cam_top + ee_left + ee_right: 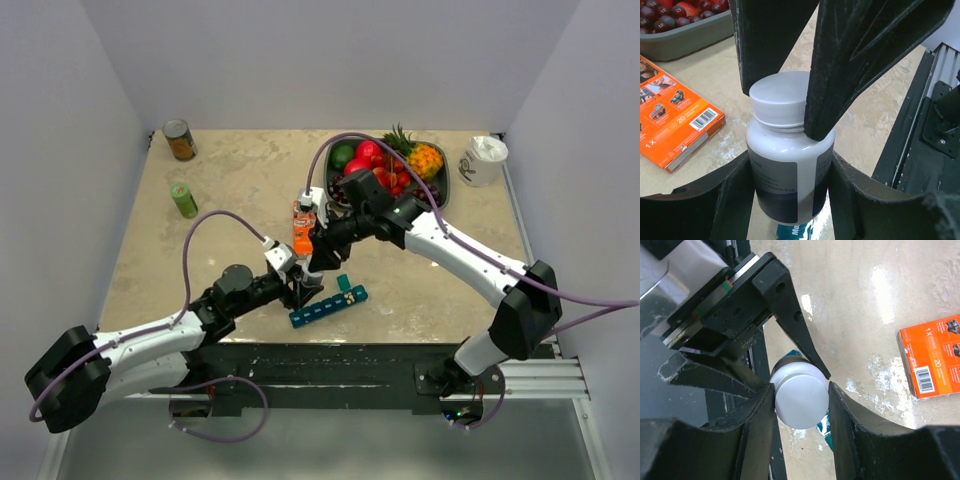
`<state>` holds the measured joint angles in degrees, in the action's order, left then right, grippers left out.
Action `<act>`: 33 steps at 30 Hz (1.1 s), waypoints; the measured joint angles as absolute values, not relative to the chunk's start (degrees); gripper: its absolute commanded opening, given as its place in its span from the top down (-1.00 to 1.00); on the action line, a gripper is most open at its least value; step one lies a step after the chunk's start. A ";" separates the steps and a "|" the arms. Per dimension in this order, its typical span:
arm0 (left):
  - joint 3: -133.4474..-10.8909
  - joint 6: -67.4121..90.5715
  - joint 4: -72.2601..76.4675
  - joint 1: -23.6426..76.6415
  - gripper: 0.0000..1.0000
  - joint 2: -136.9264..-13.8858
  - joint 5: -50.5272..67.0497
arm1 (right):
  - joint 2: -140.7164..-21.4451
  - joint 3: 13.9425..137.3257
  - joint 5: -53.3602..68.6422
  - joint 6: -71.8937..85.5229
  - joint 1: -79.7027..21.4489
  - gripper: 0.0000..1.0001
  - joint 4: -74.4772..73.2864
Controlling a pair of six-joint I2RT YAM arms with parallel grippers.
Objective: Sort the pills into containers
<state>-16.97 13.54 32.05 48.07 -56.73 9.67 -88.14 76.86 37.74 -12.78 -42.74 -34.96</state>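
Left wrist | L gripper (790, 197) clamped on white bottle (785, 160) body | R gripper (801, 392) clamped on cap (800, 405)

White bottle (785, 150) upright, body between the left jaws, cap (777, 102) between the right jaws, orange box (675, 125) at left.

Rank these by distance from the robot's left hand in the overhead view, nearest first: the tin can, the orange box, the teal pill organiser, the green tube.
1. Teal pill organiser, right beside the left hand, on its right.
2. Orange box, just beyond the hand, mid-table.
3. Green tube, far off to the left.
4. Tin can, back-left corner.
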 measured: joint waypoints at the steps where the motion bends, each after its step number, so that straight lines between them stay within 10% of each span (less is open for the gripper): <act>1: -16.97 13.98 32.05 48.05 1.00 -56.95 9.23 | -88.44 76.86 37.43 -12.08 -42.74 -0.03 -34.50; 6: -16.97 14.48 34.85 47.97 1.00 -57.43 8.93 | -89.97 78.85 38.44 -12.14 -41.78 -0.98 -37.65; 23: -18.37 14.57 37.60 45.76 1.00 -55.79 34.68 | -85.06 91.20 56.01 -62.37 -38.11 -0.91 -70.96; 33: -21.87 14.59 37.65 45.76 1.00 -59.22 46.54 | -86.89 90.56 56.34 -71.53 -42.37 -0.20 -76.03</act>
